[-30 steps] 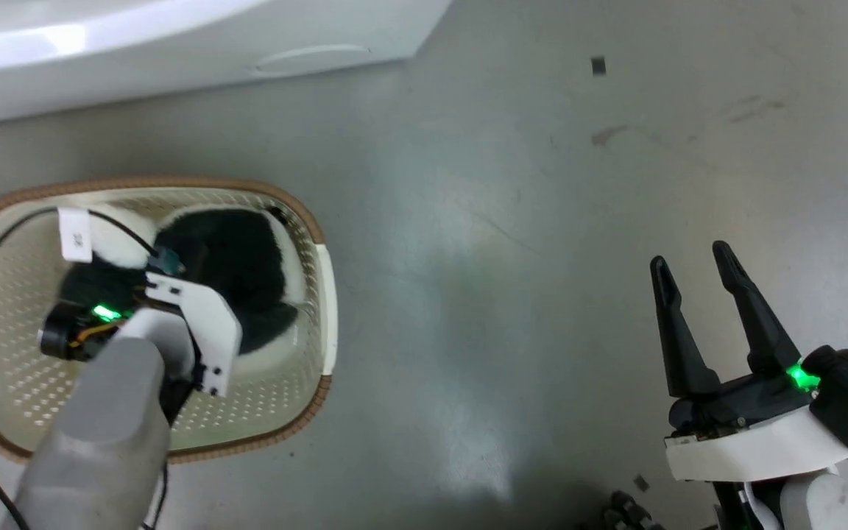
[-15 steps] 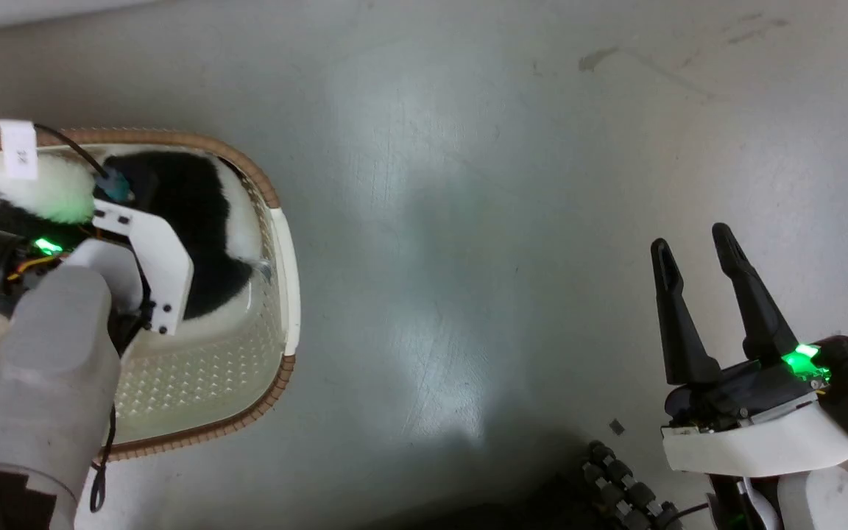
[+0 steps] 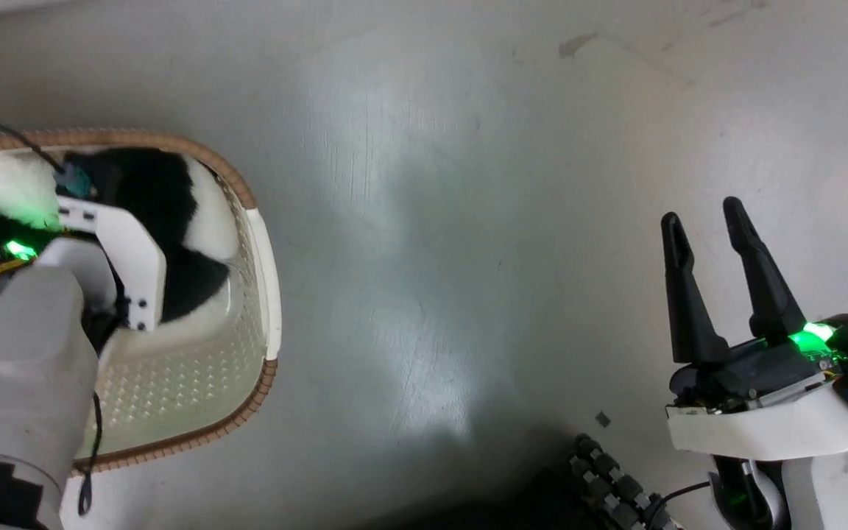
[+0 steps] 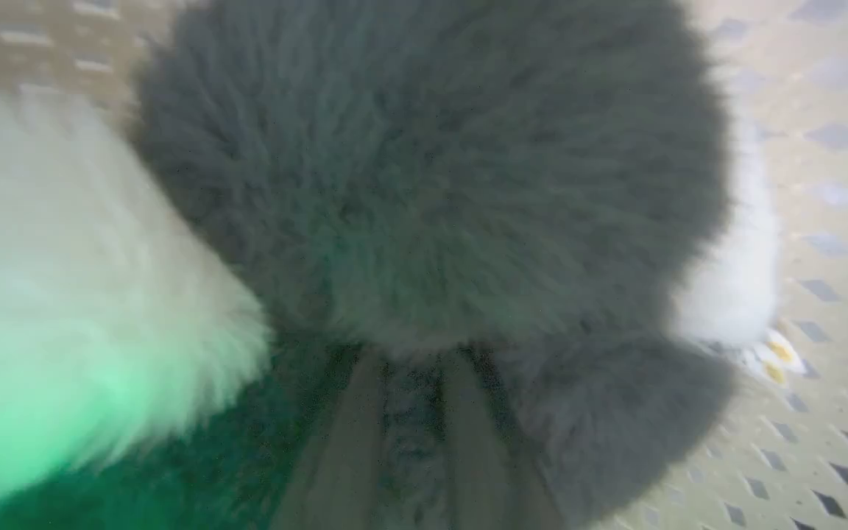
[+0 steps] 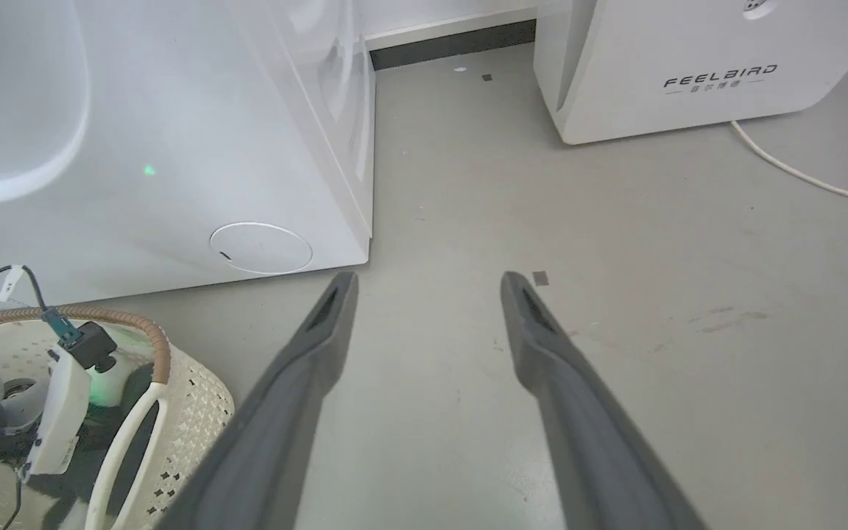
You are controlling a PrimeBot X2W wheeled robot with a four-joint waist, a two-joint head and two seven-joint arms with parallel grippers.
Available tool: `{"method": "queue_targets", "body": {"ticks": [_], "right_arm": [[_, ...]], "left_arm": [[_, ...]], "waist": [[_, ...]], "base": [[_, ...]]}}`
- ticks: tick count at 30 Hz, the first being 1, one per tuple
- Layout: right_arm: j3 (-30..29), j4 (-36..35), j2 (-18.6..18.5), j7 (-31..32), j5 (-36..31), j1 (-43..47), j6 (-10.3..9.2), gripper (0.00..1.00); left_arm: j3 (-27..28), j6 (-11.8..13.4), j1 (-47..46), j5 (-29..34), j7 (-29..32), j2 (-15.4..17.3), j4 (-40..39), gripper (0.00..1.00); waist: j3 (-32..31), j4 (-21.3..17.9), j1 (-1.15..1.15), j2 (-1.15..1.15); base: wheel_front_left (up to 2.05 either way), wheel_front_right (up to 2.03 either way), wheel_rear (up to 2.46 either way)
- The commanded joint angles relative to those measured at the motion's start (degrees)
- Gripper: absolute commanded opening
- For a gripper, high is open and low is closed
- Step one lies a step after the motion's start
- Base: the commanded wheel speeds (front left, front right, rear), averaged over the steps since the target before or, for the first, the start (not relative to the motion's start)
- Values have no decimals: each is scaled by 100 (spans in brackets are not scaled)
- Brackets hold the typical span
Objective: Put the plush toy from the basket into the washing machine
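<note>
- Plush toy (image 3: 155, 199), fluffy black with white patches, sits inside the basket (image 3: 227, 179) on the floor (image 3: 431, 258), at the left of the head view. It fills the end of the basket towards the top of that view.
- From the head, the left arm's pale forearm and white wrist bracket reach down into the basket and cover part of the toy.
- The left wrist view gives the close-up: the left gripper (image 4: 415, 368) has its two fingers (image 4: 350, 442) set close together and buried in black fur, with a strip of fur pinched between them. The picture is blurred, and green light tints the white fur on its left.
- The right gripper (image 3: 704, 215) hovers over bare floor at the lower right of the head view, well apart from the basket, its fingers spread wide and holding nothing.
- The right wrist view looks outward: the washing machine (image 5: 174, 147) stands just beyond the basket (image 5: 196, 401), and a white FEELBIRD appliance (image 5: 689, 73) stands further to the right, with a white cable (image 5: 799, 173) trailing beside it.
</note>
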Motion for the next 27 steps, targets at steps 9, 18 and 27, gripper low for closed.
{"method": "queue_targets", "body": {"ticks": [9, 18, 27], "right_arm": [[-172, 216, -1, -26, -385, 65, -5, 100], [-276, 370, -1, -26, -617, 341, -5, 100], [-316, 443, -1, -26, -824, 628, -5, 100]], "left_arm": [[-30, 67, 877, -329, -777, -562, 180, 0], [-63, 67, 1525, -725, -1613, -875, -10, 0], [-121, 67, 2075, -1073, -2339, -1053, -458, 0]], "waist": [[-1484, 405, 0, 0], [-2501, 675, 0, 0], [-3270, 1034, 0, 0]], "base": [[0, 0, 0], [0, 0, 0], [0, 0, 0]]}}
